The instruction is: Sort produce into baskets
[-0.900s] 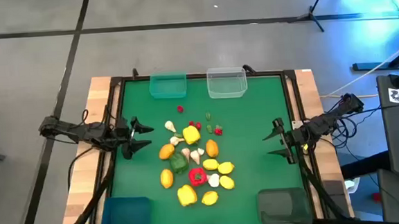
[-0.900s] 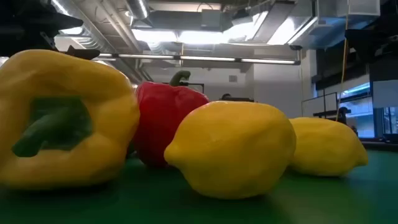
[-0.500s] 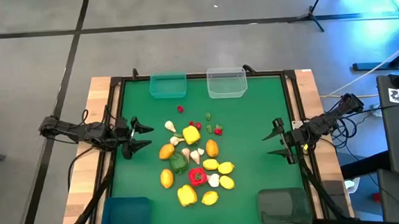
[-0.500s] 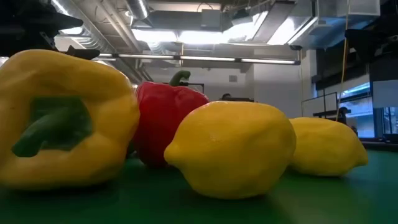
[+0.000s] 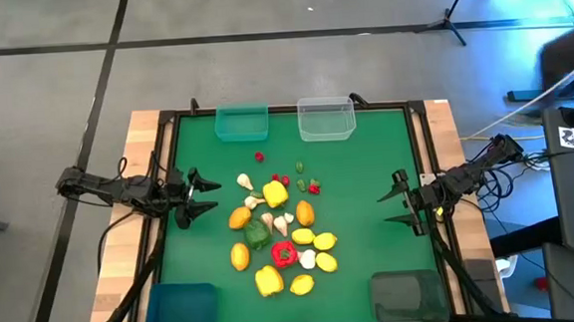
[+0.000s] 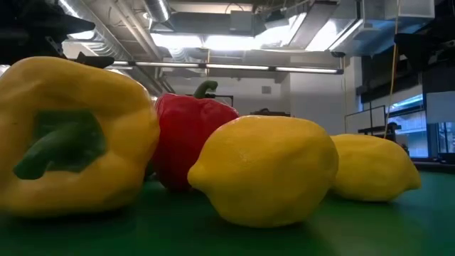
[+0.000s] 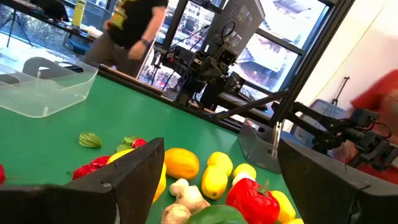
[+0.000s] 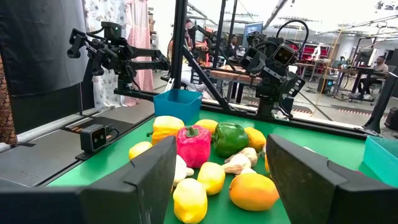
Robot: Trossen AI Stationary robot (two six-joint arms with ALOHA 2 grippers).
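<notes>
Produce [image 5: 276,227] lies heaped mid-bench, all four baskets [image 5: 242,123] along the near and far edges empty, so sorting has not begun. Left tool [image 5: 203,196] and right tool [image 5: 397,203] wait spread and empty at opposite side edges; next, one must likely reach in and pinch one piece.

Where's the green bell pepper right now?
In the high view, the green bell pepper lies in the central pile on the green mat, just up-left of the red bell pepper and below an orange citrus.

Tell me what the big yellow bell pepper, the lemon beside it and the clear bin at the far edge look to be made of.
Yellow bell pepper: probably moulded plastic, smooth with a soft sheen and even colour.
Lemon: likely plastic too, matte with fine pebbled dimples and a faint highlight.
Clear bin: seemingly thin transparent plastic; the green mat shows through its walls.
</notes>
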